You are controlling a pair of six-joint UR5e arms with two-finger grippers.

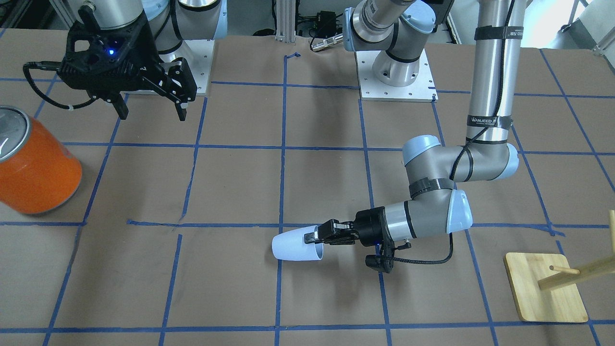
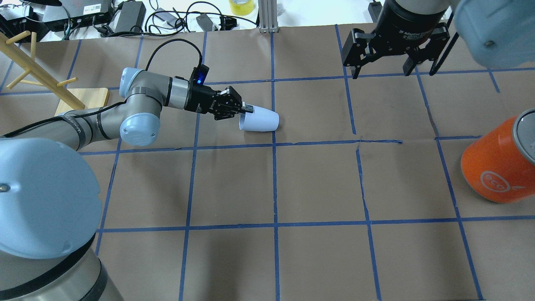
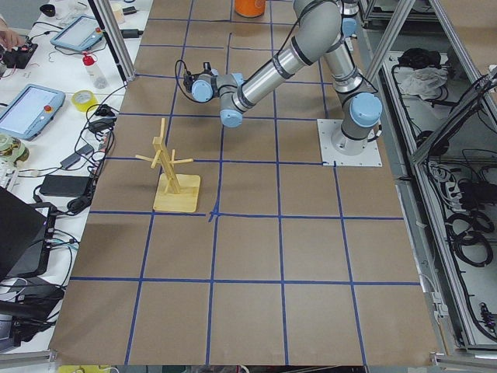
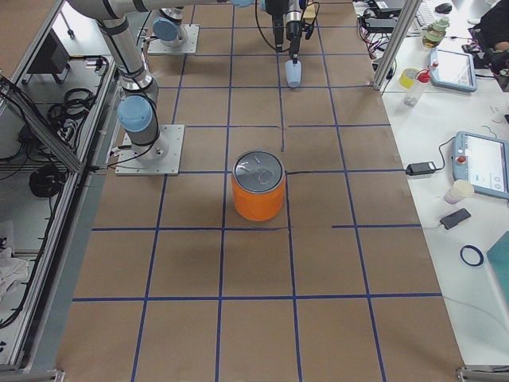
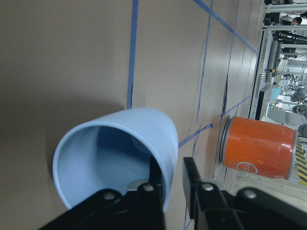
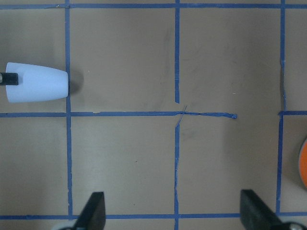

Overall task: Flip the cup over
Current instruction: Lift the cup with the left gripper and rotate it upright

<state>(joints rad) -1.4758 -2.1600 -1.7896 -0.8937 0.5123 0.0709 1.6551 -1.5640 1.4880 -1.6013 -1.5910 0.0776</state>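
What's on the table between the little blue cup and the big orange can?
Nothing. Between the cup and the orange can the overhead view shows only table and blue tape lines.

Setting: robotics lab, judging by two arms bolted to base plates (image 1: 396,86) on a paper-covered table (image 2: 317,184) gridded with blue tape (image 2: 274,225), aluminium framing (image 3: 109,35), teach pendants (image 4: 485,163) and loose cables (image 2: 175,16) on the side benches.
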